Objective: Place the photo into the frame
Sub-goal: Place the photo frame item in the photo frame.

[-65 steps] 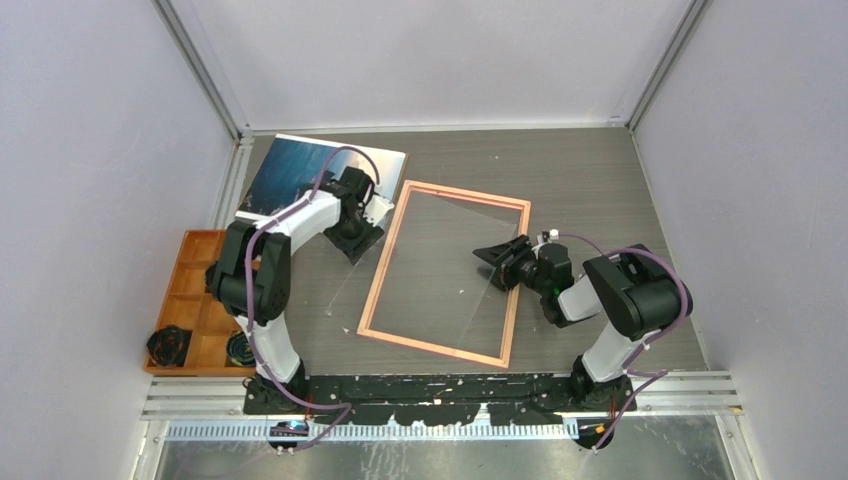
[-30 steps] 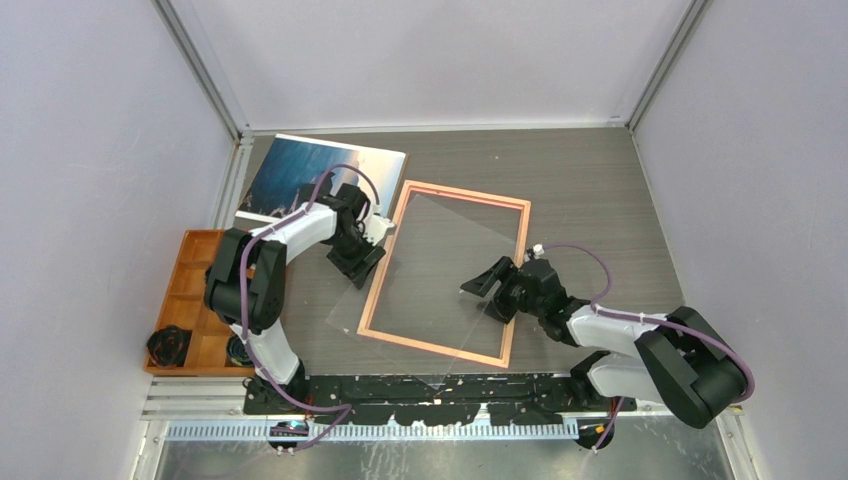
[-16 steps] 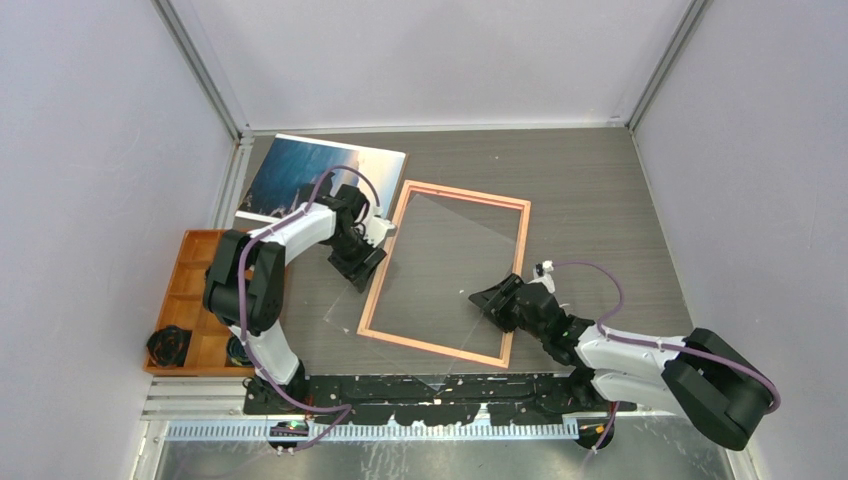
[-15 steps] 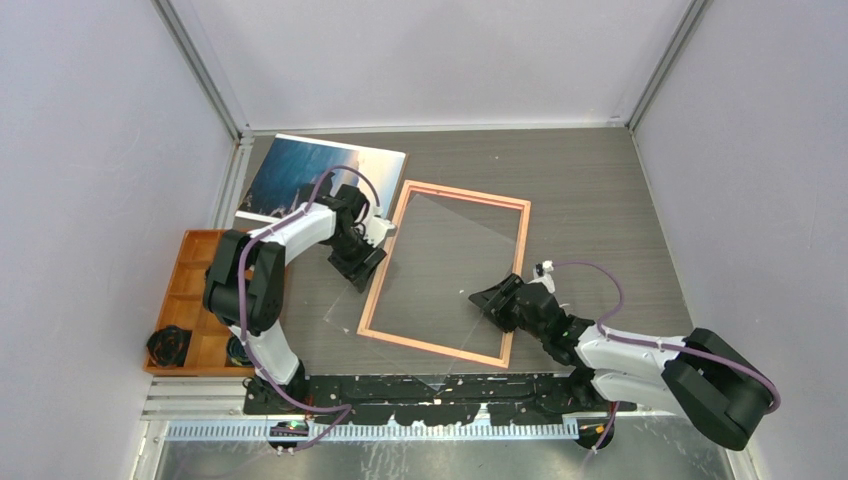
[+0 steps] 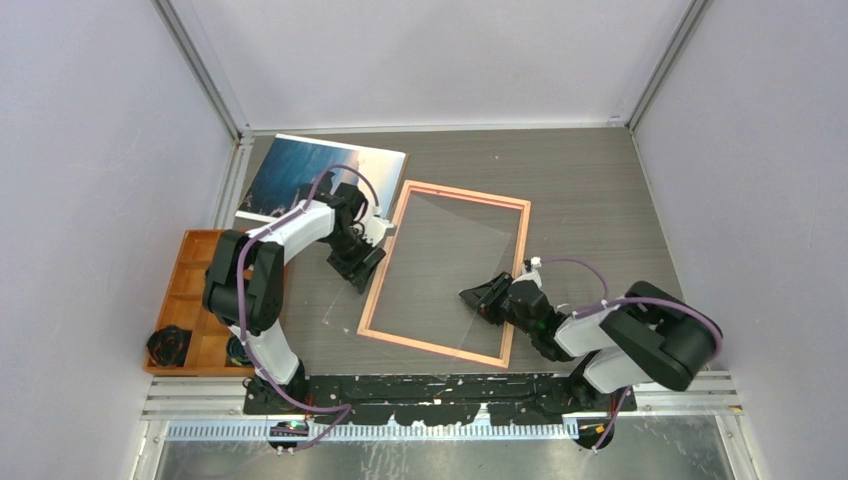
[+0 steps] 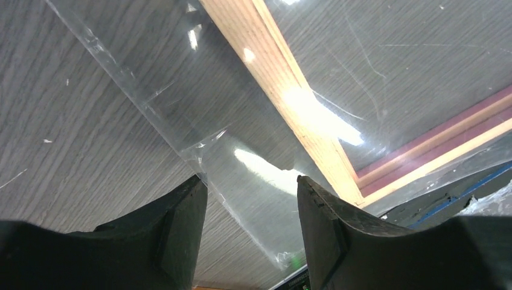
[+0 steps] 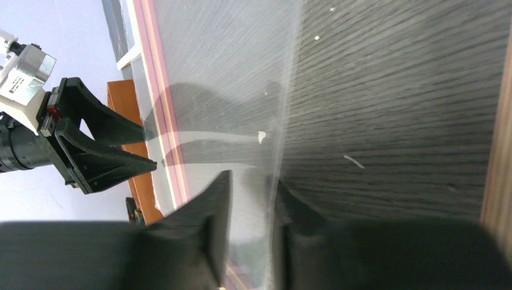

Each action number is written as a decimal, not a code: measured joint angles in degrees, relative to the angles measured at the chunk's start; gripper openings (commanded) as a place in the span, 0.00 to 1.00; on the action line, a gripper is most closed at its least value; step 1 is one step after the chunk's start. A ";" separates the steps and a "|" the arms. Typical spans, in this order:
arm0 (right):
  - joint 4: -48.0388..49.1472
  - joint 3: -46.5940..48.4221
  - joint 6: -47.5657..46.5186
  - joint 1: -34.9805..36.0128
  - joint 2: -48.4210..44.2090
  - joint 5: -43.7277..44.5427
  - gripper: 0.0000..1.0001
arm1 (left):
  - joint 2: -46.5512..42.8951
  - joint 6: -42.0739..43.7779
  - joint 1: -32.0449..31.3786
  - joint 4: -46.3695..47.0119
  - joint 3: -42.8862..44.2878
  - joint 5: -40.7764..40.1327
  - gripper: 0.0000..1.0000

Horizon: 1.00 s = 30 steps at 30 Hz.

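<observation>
The photo (image 5: 320, 170), a blue sea print, lies at the back left of the table, with no gripper on it. The thin pink frame (image 5: 518, 280) lies flat mid-table, its wood-coloured rail (image 6: 284, 90) showing in the left wrist view. A clear pane (image 5: 440, 270) lies askew across the frame. My left gripper (image 5: 365, 255) stands open at the frame's left rail, and the pane's edge (image 6: 181, 90) runs between its fingers. My right gripper (image 7: 253, 178) is low inside the frame, near its right rail. Its jaws are narrowed around the pane's edge (image 7: 229, 72), and a slim gap still shows.
An orange compartment tray (image 5: 190, 300) sits at the near left and holds dark round items. Grey walls and metal rails enclose the table. In the right wrist view the left gripper (image 7: 145, 151) shows beyond the pane.
My right arm has swung lower and brought its gripper to the pane's near-right edge, and its jaws have narrowed from wide. The left gripper has stayed at the frame's left rail.
</observation>
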 measured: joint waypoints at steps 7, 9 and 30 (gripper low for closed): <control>-7.56 1.22 -3.63 -9.49 -10.99 -9.84 0.01 | -0.59 0.26 0.50 -3.26 3.02 2.99 0.74; -19.06 5.18 -8.52 -10.54 -18.88 -10.58 0.01 | -1.40 0.24 1.20 -4.28 5.22 4.13 0.75; -50.12 19.52 -29.27 -25.09 -19.08 -30.58 0.01 | 4.35 -1.88 3.80 2.91 7.54 -0.50 0.60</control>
